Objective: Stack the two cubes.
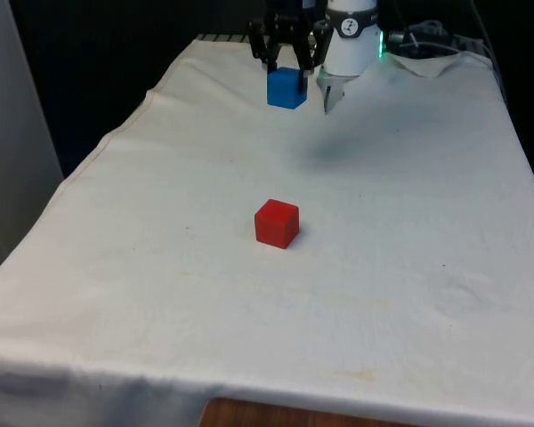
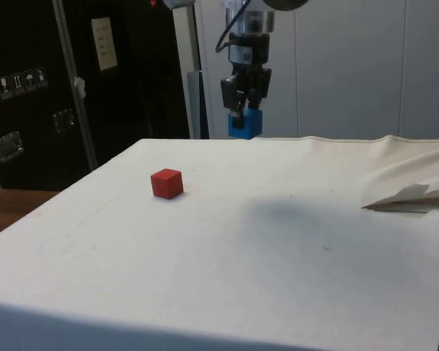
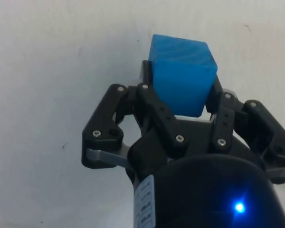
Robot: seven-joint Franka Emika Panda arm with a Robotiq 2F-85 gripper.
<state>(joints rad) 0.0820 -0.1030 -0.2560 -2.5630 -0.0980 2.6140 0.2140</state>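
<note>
While the gripper (image 1: 286, 64) clamps the blue cube (image 1: 287, 87) on opposite flat faces (rigid, seemingly light, probably smooth), it hangs above the cloth; the red cube (image 1: 277, 222) sits toward six o'clock in the front view.

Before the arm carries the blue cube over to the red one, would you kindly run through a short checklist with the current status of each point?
1. Gripper shut on the blue cube: ok, the fingers press on opposite faces.
2. Blue cube lifted off the cloth: ok, the side view shows it in the air.
3. Blue cube square in the grip: cannot tell, it looks slightly turned in the wrist view.
4. Red cube free and flat on the cloth: ok.
5. Path to the red cube clear: ok, bare cloth between them.
6. Blue cube above the red cube: not ok, it hangs well behind it, near the table's far end.
</note>
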